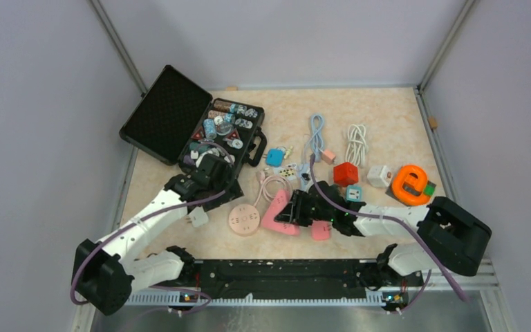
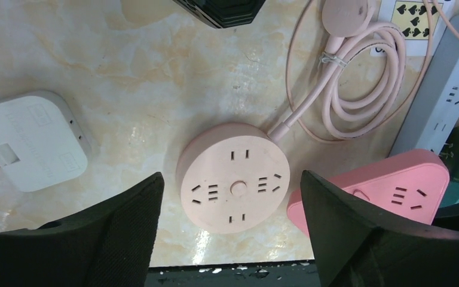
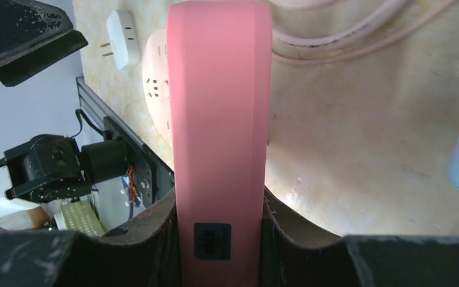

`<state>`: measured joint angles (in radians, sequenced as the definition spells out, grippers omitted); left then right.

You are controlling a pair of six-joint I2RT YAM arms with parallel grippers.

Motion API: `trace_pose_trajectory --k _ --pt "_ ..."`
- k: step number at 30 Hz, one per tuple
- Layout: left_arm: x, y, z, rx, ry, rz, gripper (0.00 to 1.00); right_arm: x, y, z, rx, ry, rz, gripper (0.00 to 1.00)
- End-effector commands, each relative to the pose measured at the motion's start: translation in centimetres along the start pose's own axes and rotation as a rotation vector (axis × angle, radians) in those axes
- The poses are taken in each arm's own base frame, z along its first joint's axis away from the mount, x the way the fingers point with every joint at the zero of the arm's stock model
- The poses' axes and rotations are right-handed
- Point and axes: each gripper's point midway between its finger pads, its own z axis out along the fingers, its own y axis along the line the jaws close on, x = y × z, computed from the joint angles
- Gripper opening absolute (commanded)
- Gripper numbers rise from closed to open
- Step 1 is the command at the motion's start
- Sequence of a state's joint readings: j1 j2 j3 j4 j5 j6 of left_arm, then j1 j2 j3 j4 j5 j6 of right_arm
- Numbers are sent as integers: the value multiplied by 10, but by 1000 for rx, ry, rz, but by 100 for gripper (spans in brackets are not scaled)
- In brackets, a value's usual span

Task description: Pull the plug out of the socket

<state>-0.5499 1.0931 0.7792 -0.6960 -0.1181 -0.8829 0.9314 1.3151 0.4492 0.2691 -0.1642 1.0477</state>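
Top view, left gripper [image 1: 211, 178]: hangs above the table [image 1: 387, 117] near the open case [image 1: 169, 114]; how far it is open cannot be told from up here.
Top view, plug [image 1: 197, 217]: white, lying flat on the table just left of the round socket [image 1: 244, 219], apart from it.
Top view, right gripper [image 1: 296, 207]: reaches left and has hold of the pink socket [image 1: 276, 218], a triangular block just right of the round socket.

Left wrist, left gripper [image 2: 230, 179]: spread wide and gripping nothing. The fingers [image 2: 125, 233] stand either side of the round socket [image 2: 233, 176] below.
Left wrist, plug [image 2: 30, 140]: at the left edge with its prongs pointing left, out of the socket and well clear of it.
Left wrist, round socket: face up, every slot bare. Its pink cable [image 2: 358, 89] lies coiled behind it.
Left wrist, pink socket [image 2: 394, 182]: just beside the round socket, partly behind the right-hand finger.
Left wrist, strip [image 2: 448, 89]: grey, at the far right.

Right wrist, right gripper [image 3: 218, 215]: clamped tight on the pink socket [image 3: 218, 107], which is seen edge-on with a finger pressed on each side.
Right wrist, plug [image 3: 122, 37]: top left with its prongs showing, beside the rim of the round socket [image 3: 158, 81].
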Motion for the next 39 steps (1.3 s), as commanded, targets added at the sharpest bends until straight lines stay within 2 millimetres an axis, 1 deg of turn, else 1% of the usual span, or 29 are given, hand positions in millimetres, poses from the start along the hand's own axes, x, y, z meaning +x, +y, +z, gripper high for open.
trace_pose_trajectory --k 1,5,7,8,11,14,16,21,23,24,26,27,30,31,33,36,39 --pt "-20 -4 -17 11 -86 12 87 -2 26 19 -75 4 -40 0" --pt "-27 2 -24 -6 -130 6 94 -2 38 42 -99 7 -45 0" --pt "-29 5 -25 -12 -147 12 96 -5 51 54 -125 8 -49 0" --pt "-29 6 -25 -15 -150 17 97 -5 54 59 -131 12 -51 0" --pt "-28 11 -26 -35 -150 25 99 -5 60 67 -148 11 -46 0" --pt "-27 14 -27 -43 -149 28 99 -7 61 62 -145 -4 -39 0" --pt "-27 13 -27 -38 -153 28 99 -6 56 55 -126 -11 -34 0" --pt "-27 9 -27 -19 -151 21 99 4 28 40 -11 15 -8 0" --pt "-27 8 -26 -16 -146 20 99 11 20 37 6 34 12 0" --pt "-27 7 -25 -15 -144 20 99 14 18 37 9 44 16 2" --pt "-27 6 -25 -12 -141 20 99 19 12 38 23 59 27 11" --pt "-27 6 -25 -11 -140 20 99 20 9 38 27 63 30 19" --pt "-27 6 -27 -12 -138 25 99 20 1 37 60 46 45 50" --pt "-27 6 -29 -11 -139 29 99 18 -2 35 74 34 46 55" --pt "-29 6 -31 -12 -145 40 99 10 -2 29 94 -4 40 61" --pt "-32 7 -36 -15 -155 48 99 3 -4 19 131 -35 25 66" --pt "-34 6 -40 -17 -160 54 99 -7 -10 9 190 -80 0 70"
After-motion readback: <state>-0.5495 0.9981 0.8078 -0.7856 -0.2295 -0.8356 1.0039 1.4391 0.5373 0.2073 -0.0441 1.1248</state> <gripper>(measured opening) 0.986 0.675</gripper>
